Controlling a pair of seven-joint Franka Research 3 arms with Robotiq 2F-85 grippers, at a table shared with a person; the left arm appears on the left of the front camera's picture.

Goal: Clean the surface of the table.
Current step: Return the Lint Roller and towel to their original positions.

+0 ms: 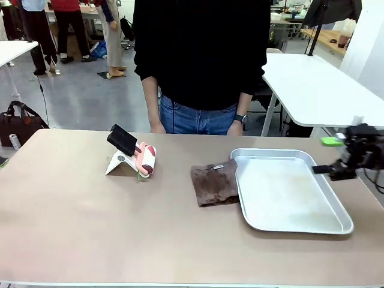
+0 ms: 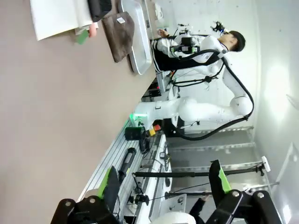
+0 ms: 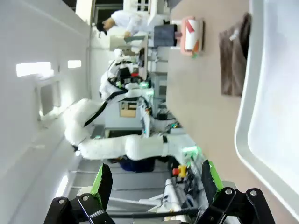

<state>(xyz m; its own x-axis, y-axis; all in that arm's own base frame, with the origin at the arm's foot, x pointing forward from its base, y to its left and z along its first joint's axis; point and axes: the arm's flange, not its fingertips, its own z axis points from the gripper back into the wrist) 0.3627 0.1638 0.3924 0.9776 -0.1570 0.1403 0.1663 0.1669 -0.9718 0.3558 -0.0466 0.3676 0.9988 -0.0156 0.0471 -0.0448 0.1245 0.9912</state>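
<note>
The beige-brown table [image 1: 90, 228] stretches across the front view. On it, right of the middle, lies a crumpled brown cloth [image 1: 214, 183], touching the left rim of a shiny metal tray [image 1: 336, 223]. My right gripper [image 1: 327, 156] hovers open at the table's right edge, beside the tray's far right corner. In the right wrist view, the right gripper [image 3: 155, 181] holds nothing, with the table [image 3: 201, 102], cloth [image 3: 233, 56] and tray [image 3: 275, 116] beyond it. The left gripper [image 2: 164, 184] is open and empty above the table [image 2: 46, 121], far from the cloth [image 2: 119, 30].
A black-handled roller with a pink and white pattern [image 1: 137, 155] leans on a white folded stand left of the middle. A person in a black top [image 1: 201, 54] stands at the far edge. A brown bag [image 1: 19, 123] sits off the far left corner. A white table [image 1: 318, 90] stands behind right.
</note>
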